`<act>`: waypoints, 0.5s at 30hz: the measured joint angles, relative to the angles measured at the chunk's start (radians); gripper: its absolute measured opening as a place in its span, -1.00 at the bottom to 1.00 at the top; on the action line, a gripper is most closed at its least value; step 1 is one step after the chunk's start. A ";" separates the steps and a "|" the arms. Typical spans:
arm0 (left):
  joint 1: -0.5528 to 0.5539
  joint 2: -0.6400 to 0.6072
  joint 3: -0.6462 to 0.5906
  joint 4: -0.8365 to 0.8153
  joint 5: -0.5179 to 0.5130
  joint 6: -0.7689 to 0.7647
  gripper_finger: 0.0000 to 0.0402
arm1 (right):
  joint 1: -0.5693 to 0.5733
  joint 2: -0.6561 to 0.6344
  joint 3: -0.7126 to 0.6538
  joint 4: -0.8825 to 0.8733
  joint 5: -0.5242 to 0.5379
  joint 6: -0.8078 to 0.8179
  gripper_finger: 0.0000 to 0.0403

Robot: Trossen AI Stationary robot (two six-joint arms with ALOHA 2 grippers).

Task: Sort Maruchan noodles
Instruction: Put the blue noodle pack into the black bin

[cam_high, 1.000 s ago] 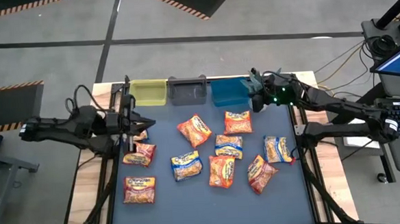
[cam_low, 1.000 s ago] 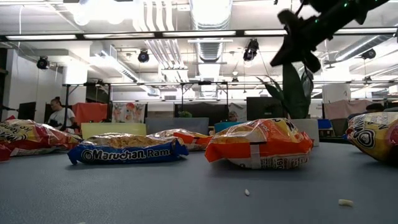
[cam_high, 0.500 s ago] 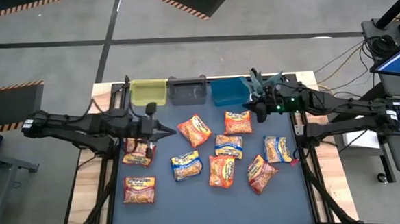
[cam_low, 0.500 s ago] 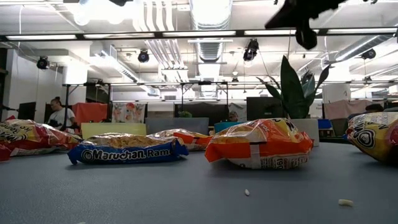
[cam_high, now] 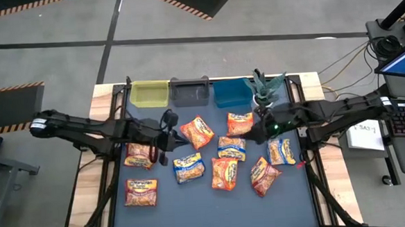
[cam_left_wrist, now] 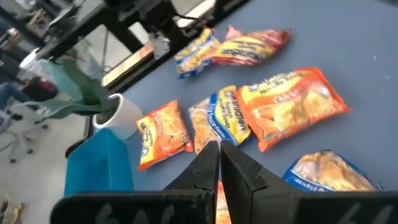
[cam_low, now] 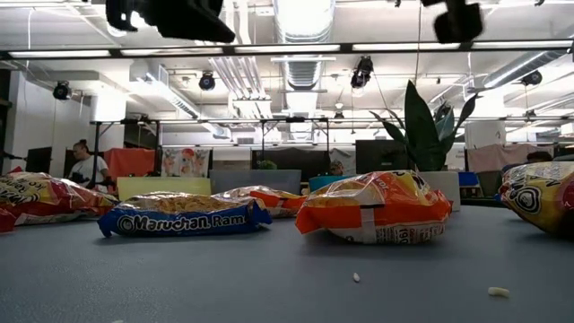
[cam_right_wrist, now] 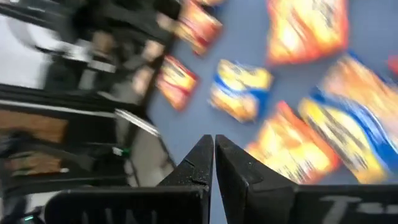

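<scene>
Both arms have swung in toward the middle of the table over the last second: the left gripper (cam_high: pixel 167 119), which was back at the left edge over the red packets, now sits way further in, just left of the orange packet (cam_high: pixel 197 132) near the bins. The right gripper (cam_high: pixel 257 133) has pulled away from the blue bin (cam_high: pixel 230 92) and come toward the front, so now it's between the 2 orange packets on that side, right next to the yellow-and-blue packet (cam_high: pixel 231 147).
</scene>
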 joint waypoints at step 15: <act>0.112 0.105 0.000 -0.135 0.101 -0.066 -1.00 | 0.007 0.082 -0.041 -0.439 0.007 0.065 -0.96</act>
